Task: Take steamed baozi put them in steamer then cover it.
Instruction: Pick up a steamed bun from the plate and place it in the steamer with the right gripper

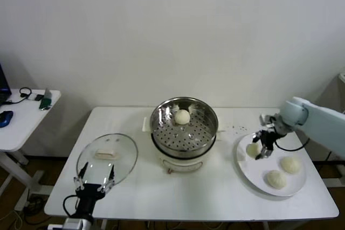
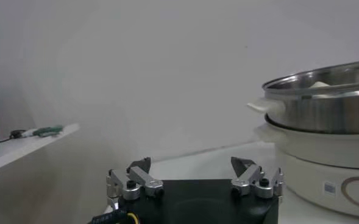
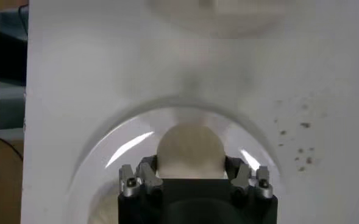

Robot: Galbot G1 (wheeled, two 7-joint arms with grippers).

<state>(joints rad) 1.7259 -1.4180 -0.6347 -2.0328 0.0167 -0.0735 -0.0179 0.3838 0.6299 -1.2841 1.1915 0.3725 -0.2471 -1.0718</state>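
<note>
**A:** Where do we stand? Start with the head view.

**B:** Taking the steamer [image 1: 184, 126] as my landmark, in the middle of the bench [image 1: 188, 195]: one baozi [image 1: 182, 116] already sits inside it, toward the back wall of the basket. Three more are on or above the white plate [image 1: 245, 168], well off to the steamer's right. My right gripper [image 1: 262, 146] is at the plate bun nearest the steamer [image 1: 252, 150], and it looks pinched on it. The other two plate buns [image 1: 284, 172] lie farther from the steamer, untouched.

**A:** And the cover?

**B:** The cover [image 1: 107, 157] lies flat on the bench to the steamer's left, not on the pot. My left gripper [image 1: 96, 179] is parked at the cover's near edge, fingers spread, holding nothing.

**A:** Left wrist view?

**B:** It confirms that: the left gripper [image 2: 194, 176] stands wide apart with nothing between the fingers, and the steamer [image 2: 325, 100] rises beside it on its white base, open at the top.

**A:** Right wrist view?

**B:** The right gripper [image 3: 194, 176] has its fingers pressed against both sides of the round bun [image 3: 189, 149]. I can't tell whether it has lifted clear of the plate [image 3: 106, 158].

**A:** So, progress?

**B:** By my reckoning, one bun in, the second gripped but not yet carried across, two more to fetch, then the cover to go on. Less than halfway.
</note>
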